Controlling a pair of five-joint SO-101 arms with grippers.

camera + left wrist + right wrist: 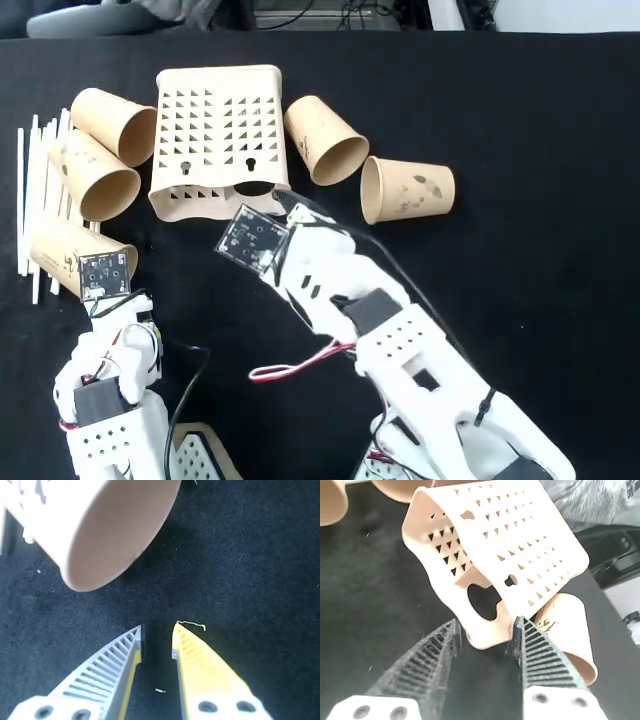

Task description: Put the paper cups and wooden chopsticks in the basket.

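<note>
Five cups: three in one cluster, cup (112,122), cup (96,176) and cup (62,254), and two more, cup (325,140) and cup (407,190). One basket (220,125). Chopsticks (20,200): several (they overlap too much for an exact count). Two arms, one (105,410) and another (400,350).

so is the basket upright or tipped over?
Tipped over: the basket lies with a perforated wall facing up, and no open top shows from above.
</note>
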